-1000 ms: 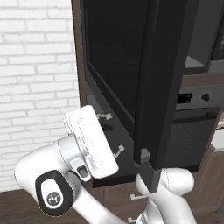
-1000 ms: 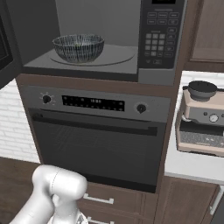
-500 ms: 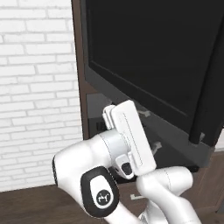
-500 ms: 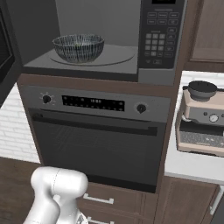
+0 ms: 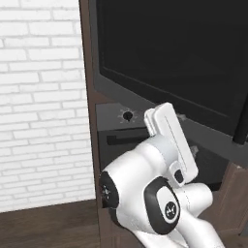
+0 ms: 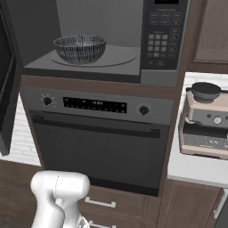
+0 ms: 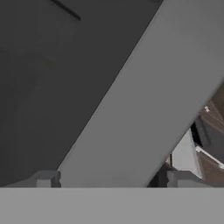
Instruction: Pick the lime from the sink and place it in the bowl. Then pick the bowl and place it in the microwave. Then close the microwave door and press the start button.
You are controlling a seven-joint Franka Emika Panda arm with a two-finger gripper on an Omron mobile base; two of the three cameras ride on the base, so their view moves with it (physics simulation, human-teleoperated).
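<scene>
1. Left base view: the microwave door (image 5: 174,58) fills the field from 11 to 3 o'clock, a black glass panel with a grey frame along its lower edge, swung out over the arm. The arm's white hand section rises at 5 o'clock, right up against that lower frame; whether it touches cannot be told. The white brick wall (image 5: 41,101) takes the 9 o'clock side, with open room in front of it down to the dark wood floor (image 5: 48,225).

2. Right base view: the bowl (image 6: 80,48) sits inside the open microwave (image 6: 107,40) at 11 o'clock, on the round turntable, clear of the side walls. The lime cannot be made out within it. The keypad (image 6: 163,33) stands at 1 o'clock, the grey oven (image 6: 100,142) below at centre, and the coffee machine (image 6: 205,120) on the counter at 3 o'clock.

3. Hand view: the gripper (image 7: 111,180) is spread wide with nothing between its tips. The door's grey frame runs diagonally from 7 to 1 o'clock just ahead of them, dark glass at 10 o'clock.
</scene>
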